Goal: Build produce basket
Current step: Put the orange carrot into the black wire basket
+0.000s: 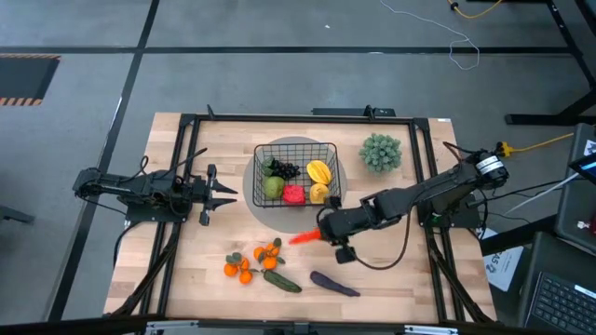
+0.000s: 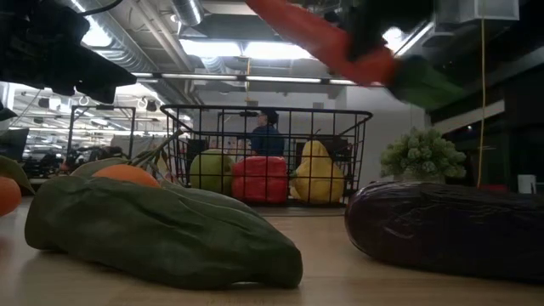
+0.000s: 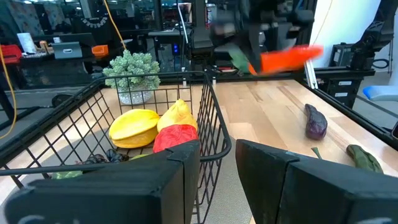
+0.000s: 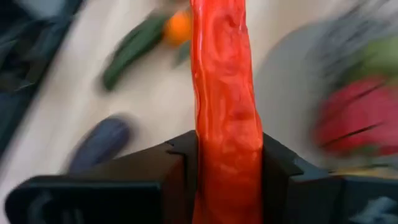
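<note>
My right gripper (image 1: pixel 326 233) is shut on the orange carrot (image 1: pixel 304 237) and holds it in the air, nearer the table's front edge than the black wire basket (image 1: pixel 257 149). In the basket lie a green apple (image 1: pixel 272 188), a red pepper (image 1: pixel 294 194), dark grapes (image 1: pixel 284 169) and yellow fruit (image 1: pixel 318 172). Tangerines (image 1: pixel 244 268), a green cucumber (image 1: pixel 282 281) and a purple eggplant (image 1: pixel 333 284) lie on the table near its front edge. My left gripper (image 1: pixel 209 194) waits open, level, left of the basket. My right gripper pinches the carrot between its two fingers (image 4: pixel 177 177), on the thick part (image 4: pixel 214 155) next to the green leaf end (image 2: pixel 425 81). The carrot runs on along the fingers, its thin end pointing toward the table's left. It is lifted clear of the table.
A pale-green bushy plant (image 1: pixel 381 152) stands right of the basket, which sits on a grey round disc (image 1: pixel 250 186). A black frame (image 1: pixel 186 121) borders the wooden table top. Bare wood lies between the basket and the loose produce.
</note>
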`<action>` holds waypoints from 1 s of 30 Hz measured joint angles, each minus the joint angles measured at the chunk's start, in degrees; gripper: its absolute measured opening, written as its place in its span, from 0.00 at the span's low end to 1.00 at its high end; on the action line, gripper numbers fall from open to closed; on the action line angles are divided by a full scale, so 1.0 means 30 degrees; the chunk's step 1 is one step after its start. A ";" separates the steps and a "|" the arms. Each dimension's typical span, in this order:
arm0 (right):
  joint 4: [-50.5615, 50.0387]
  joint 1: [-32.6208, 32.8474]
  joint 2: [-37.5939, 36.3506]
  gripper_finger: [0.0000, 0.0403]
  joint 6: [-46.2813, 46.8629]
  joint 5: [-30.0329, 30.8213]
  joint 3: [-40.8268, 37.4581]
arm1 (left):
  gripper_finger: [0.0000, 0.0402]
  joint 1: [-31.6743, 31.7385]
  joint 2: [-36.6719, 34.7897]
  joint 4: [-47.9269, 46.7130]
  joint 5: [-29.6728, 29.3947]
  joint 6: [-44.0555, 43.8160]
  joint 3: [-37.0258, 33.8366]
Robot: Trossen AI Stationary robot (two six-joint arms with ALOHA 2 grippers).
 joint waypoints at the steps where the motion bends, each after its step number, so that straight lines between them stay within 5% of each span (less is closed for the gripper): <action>1: -0.0006 0.0004 -0.0006 0.24 -0.0339 0.1148 0.0408 | 0.23 -0.0004 0.0007 -0.0004 0.0000 0.0000 0.0001; 5: -0.0004 -0.0387 -0.0025 0.24 -0.2512 0.5209 0.2103 | 0.23 -0.0004 0.0002 -0.0004 0.0000 0.0000 0.0000; 9: -0.0018 -0.1387 -0.0032 0.24 -0.4592 0.5979 0.3647 | 0.23 0.0000 0.0000 -0.0007 0.0000 0.0000 0.0000; 24: -0.0324 -0.7888 0.0536 0.27 -0.3477 0.0030 0.4783 | 0.23 0.0000 0.0007 0.0000 0.0000 -0.0003 0.0000; 30: -0.0176 -0.8841 0.1512 0.29 -0.3464 -0.0291 0.4783 | 0.23 -0.0002 0.0007 0.0000 0.0000 0.0000 0.0000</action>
